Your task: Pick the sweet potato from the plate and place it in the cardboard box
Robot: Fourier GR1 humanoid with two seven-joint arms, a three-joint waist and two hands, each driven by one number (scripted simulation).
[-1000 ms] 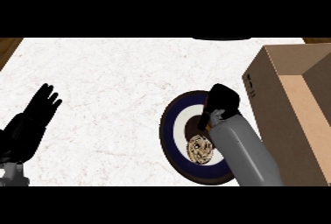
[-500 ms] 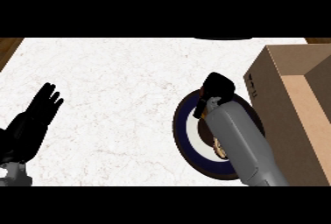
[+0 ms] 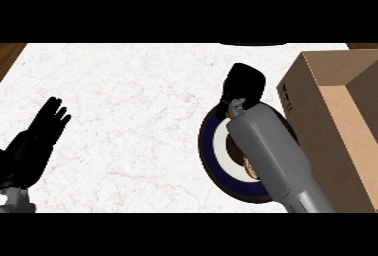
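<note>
A dark-blue-rimmed plate point(image 3: 212, 150) with a white ring lies on the white counter, right of centre. My grey right forearm crosses over it and hides most of the sweet potato point(image 3: 249, 169); only a brown sliver shows beside the arm. My right hand point(image 3: 244, 86) hangs over the plate's far edge with relaxed fingers and holds nothing. The open cardboard box point(image 3: 325, 115) stands just right of the plate. My left hand point(image 3: 33, 145) rests open at the left edge, fingers up.
The counter's wooden edge shows at the top left corner point(image 3: 9, 52). The box's near wall point(image 3: 295, 95) stands close beside my right hand.
My right arm has slid farther away from me across the plate, so the hand now sits past the far rim and the forearm covers more of the sweet potato. The left hand stays put.
</note>
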